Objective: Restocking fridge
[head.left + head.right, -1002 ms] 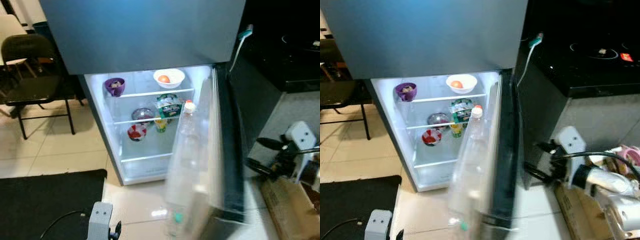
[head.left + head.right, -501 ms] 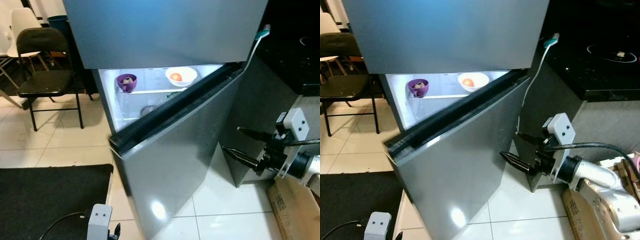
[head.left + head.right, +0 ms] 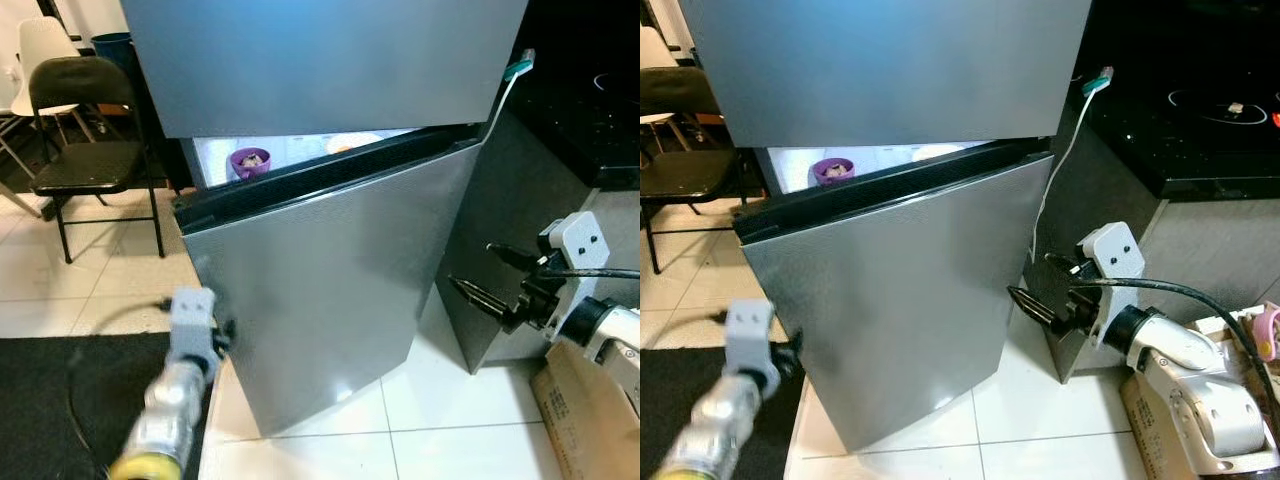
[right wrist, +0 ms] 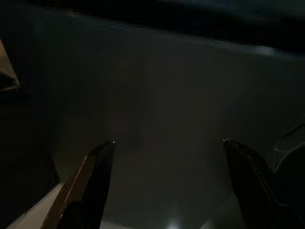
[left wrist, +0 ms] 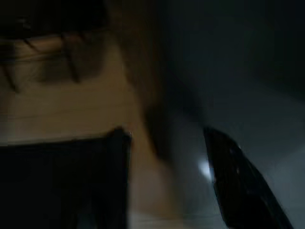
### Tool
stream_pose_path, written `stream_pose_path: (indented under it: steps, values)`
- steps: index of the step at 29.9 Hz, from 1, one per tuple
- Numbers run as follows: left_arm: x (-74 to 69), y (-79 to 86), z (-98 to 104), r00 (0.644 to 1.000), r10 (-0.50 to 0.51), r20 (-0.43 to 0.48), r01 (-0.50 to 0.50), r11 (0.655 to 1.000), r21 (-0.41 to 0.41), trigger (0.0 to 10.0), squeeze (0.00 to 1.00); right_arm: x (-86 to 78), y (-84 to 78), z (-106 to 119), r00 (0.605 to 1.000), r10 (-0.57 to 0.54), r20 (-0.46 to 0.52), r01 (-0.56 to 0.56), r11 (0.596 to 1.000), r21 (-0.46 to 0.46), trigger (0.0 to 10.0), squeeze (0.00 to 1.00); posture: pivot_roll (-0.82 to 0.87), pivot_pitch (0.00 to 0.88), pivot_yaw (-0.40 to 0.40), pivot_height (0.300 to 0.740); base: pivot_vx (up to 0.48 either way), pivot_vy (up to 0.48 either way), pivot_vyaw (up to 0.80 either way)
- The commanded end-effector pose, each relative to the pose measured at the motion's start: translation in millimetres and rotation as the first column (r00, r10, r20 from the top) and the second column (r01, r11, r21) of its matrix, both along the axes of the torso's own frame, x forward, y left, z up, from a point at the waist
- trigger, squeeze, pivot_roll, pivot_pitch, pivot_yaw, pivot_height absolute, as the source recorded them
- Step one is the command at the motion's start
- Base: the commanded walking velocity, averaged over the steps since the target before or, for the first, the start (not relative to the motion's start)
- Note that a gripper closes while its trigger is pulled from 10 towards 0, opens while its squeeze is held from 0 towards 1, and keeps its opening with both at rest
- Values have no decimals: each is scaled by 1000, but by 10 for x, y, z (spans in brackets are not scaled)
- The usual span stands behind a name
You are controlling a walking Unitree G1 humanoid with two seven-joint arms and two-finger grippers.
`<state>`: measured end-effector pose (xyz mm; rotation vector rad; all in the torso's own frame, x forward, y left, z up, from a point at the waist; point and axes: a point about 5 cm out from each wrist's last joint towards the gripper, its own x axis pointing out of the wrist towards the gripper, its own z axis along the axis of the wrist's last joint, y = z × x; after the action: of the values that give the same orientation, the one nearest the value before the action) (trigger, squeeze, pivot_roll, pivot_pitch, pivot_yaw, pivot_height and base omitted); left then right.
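The fridge (image 3: 330, 60) stands tall in the middle of the head views, and its lower door (image 3: 320, 290), wide open a second ago with the shelves and a bottle in the door rack on show, has swung most of the way round; only a narrow lit gap remains along its top edge. Through that gap a purple bowl (image 3: 250, 160) and the rim of a white bowl (image 3: 350, 143) show on the top shelf, so the stock sits inside and the task looks close to done, with only the last push left. The left gripper (image 3: 222, 335), low half a second ago, has risen to the door's free edge; whether its fingers are apart cannot be told. The right gripper (image 3: 1045, 290) hangs just beside the door's hinge side, fingers spread and empty. A black chair (image 3: 85, 130) stands well apart at the left.
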<state>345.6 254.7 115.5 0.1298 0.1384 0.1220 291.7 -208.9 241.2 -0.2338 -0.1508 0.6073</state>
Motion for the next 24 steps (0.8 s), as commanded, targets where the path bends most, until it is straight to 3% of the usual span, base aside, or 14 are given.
stream_pose_path:
  steps: [1,4,6,10,11,13,18,23,24]
  values:
    - [122,165,272,998,22,63,-22,1000,4,10000,0,-26,86,184,997,29,72,-31,999,27,10000,0,-134,127,29,740,0,0,0]
    - [311,160,636,992,-5,125,3,1000,16,10000,0,-51,199,331,991,65,121,-69,997,31,10000,0,-153,134,37,740,0,0,0]
    - [398,206,891,986,28,167,-37,998,53,10000,0,-74,239,402,987,77,144,-83,996,33,10000,0,-162,138,40,740,0,0,0]
    - [419,239,983,982,50,183,-64,995,72,10000,0,-86,248,423,985,81,150,-87,996,35,10000,0,-170,141,42,740,0,0,0]
    - [429,354,1156,968,126,215,-146,986,78,10000,0,-102,247,435,985,81,155,-88,995,36,10000,0,-176,145,50,740,0,0,0]
    - [429,469,1373,946,194,260,-217,974,62,10000,0,-128,221,415,986,65,152,-71,997,36,10000,0,-187,149,61,740,0,0,0]
    - [430,427,1249,955,175,241,-188,982,33,10000,0,-135,196,377,989,49,137,-56,998,42,10000,0,-177,152,50,740,0,0,0]
    - [431,226,882,979,93,181,-92,996,-13,10000,0,-118,259,309,992,70,103,-74,997,37,10000,0,-164,147,38,740,0,0,0]
    - [391,147,686,985,71,155,-67,997,-30,10000,0,-109,295,278,992,83,93,-86,996,32,10000,0,-160,146,33,740,0,0,0]
